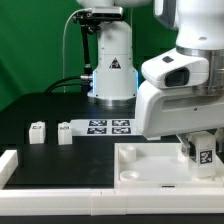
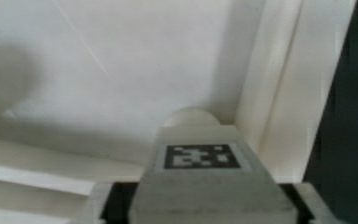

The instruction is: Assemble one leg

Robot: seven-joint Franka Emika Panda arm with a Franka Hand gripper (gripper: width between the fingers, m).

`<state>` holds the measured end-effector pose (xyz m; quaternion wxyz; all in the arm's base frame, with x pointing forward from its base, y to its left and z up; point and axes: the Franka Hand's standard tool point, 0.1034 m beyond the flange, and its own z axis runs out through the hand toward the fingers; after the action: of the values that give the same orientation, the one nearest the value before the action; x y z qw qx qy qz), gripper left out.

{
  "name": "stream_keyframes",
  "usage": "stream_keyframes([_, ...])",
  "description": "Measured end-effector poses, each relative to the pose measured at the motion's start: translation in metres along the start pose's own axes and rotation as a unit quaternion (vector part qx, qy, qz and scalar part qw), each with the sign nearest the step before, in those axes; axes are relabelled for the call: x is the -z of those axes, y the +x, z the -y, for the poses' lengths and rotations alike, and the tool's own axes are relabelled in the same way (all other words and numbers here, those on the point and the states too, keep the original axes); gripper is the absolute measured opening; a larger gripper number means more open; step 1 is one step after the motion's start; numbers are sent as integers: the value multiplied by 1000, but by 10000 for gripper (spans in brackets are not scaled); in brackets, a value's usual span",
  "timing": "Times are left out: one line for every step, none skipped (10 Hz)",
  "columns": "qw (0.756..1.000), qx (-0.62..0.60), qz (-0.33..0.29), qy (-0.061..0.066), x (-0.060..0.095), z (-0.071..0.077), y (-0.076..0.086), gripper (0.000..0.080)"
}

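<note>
My gripper is shut on a leg, a small white post with a black-and-white tag. It holds it upright over the right part of the large flat white square board with raised rim. In the wrist view the leg fills the space between my fingers and its rounded end points at the board's surface, close to the raised rim. Two more legs lie on the black table at the exterior view's left, one and another.
The marker board lies flat on the table behind the square board. The arm's white base stands at the back. A white rail borders the table's front left edge.
</note>
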<state>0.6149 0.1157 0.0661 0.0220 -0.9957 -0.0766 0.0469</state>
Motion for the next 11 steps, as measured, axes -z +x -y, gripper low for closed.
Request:
stream_keyframes([998, -56, 0, 0, 0, 0, 0, 288])
stream_keyframes([987, -162, -2, 1, 1, 1, 1, 288])
stream_keyframes([970, -242, -3, 1, 1, 4, 1, 288])
stream_keyframes([950, -312, -2, 3, 0, 6, 1, 288])
stream_keyframes([917, -399, 5, 15, -1, 4, 3, 288])
stream_keyframes([887, -462, 6, 23, -1, 1, 8, 288])
stream_keyframes([853, -522, 6, 23, -1, 2, 9, 290])
stream_keyframes([821, -570, 7, 23, -1, 4, 9, 290])
stream_keyframes([800, -599, 8, 22, -1, 6, 9, 290])
stream_keyframes([804, -594, 8, 22, -1, 5, 9, 366])
stream_keyframes([816, -578, 7, 22, -1, 5, 9, 366])
